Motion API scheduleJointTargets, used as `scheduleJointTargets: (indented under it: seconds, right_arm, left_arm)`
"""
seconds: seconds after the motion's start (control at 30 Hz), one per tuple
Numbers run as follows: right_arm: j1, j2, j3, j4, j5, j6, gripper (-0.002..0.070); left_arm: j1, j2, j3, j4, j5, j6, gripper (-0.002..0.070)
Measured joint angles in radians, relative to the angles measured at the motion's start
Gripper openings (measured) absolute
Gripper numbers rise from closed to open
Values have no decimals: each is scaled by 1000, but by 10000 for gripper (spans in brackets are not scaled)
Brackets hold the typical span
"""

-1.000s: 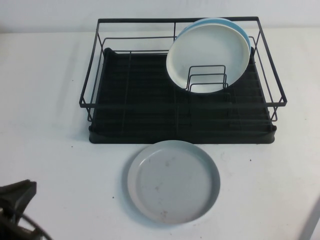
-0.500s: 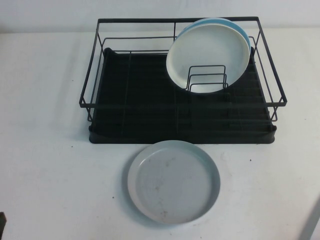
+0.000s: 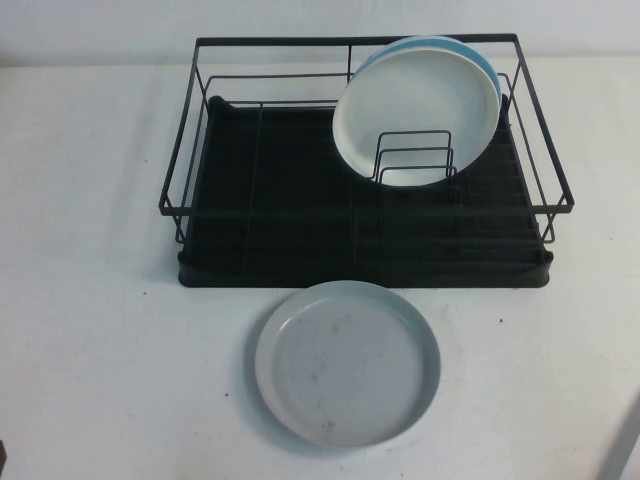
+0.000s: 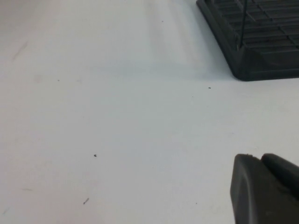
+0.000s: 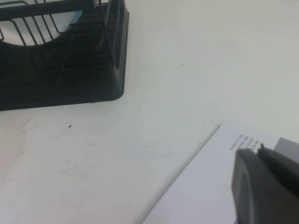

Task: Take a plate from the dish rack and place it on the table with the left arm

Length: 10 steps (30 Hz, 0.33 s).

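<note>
My left hand (image 4: 266, 186) hangs empty above bare white tabletop (image 3: 90, 330), out past the left front corner of the large black wire dish rack (image 3: 365, 265); it is fully shut. The round pale grey speckled plate (image 3: 347, 362) lies flat just in front of the rack, so I judge the job done. Inside the rack's right half a whiter plate (image 3: 415, 105) leans on a light blue plate (image 3: 480, 55), and my right hand (image 5: 266, 186) hovers off the rack's right front corner, shut on nothing.

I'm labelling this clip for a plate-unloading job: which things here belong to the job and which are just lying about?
Job:
grey plate, flat on the table before the dish rack
left pincer, low above bare table near the rack's corner

Lying about:
white plate and light blue plate, upright in the rack
white sheet under the right pincer
</note>
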Motion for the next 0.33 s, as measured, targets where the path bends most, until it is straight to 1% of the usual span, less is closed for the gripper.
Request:
scheduleJointTargets:
  seconds: [0.13, 0.33]
  right_arm:
    - [0, 0, 0, 0, 0, 0, -18]
    - [0, 0, 0, 0, 0, 0, -18]
  left_arm:
    - [0, 0, 0, -23, 0, 0, -1]
    - [0, 0, 0, -23, 0, 0, -1]
